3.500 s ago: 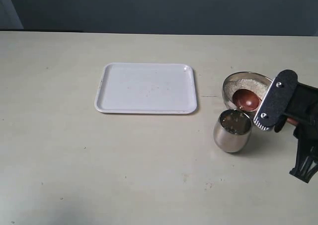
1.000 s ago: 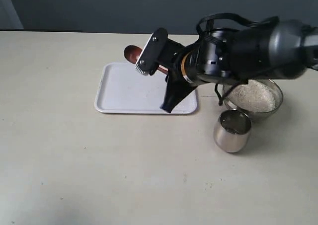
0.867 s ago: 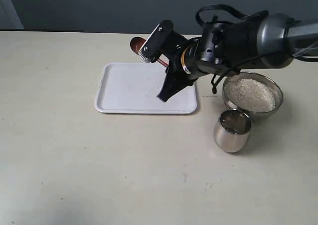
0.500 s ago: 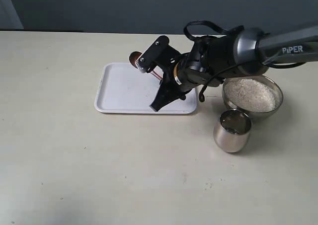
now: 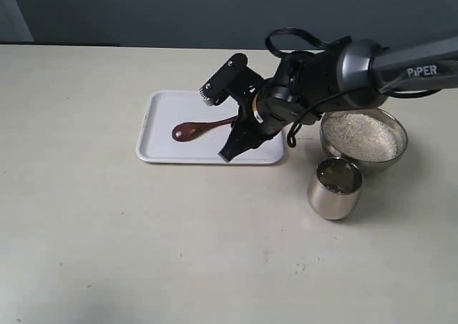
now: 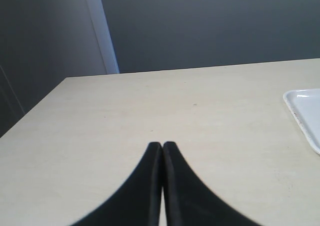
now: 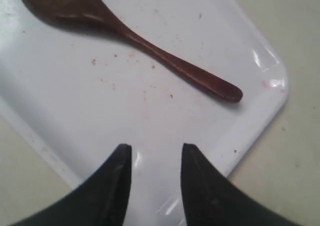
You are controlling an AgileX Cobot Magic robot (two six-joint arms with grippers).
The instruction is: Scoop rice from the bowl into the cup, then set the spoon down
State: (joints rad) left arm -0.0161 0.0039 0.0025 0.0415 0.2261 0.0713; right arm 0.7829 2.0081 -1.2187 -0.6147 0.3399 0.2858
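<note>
A: Where do we stand?
B: We see the cup [image 5: 334, 188] nearest, toward the surface's right edge, the bowl [image 5: 358, 165] of rice [image 5: 361, 136] just behind. The spoon [image 5: 200, 128] lies on the tray [image 5: 164, 149], our right claw [image 7: 154, 151] parted above it, our left claw [image 6: 162, 146] pressed together.

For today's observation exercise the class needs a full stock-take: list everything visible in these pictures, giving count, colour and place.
Slim glossy wooden spoon: one, dark red-brown, lying flat on the tray.
Rectangular plastic tray: one, white, mid-table.
Wide shallow steel bowl: one, silver, right of the tray in the exterior view.
Fine loose rice: one heap, white, in the bowl.
Small rounded steel cup: one, silver, beside the bowl, nearer the camera.
Table: one, beige, under everything.
Right gripper: one, black, open, above the tray.
Left gripper: one, black, shut, over bare table.
</note>
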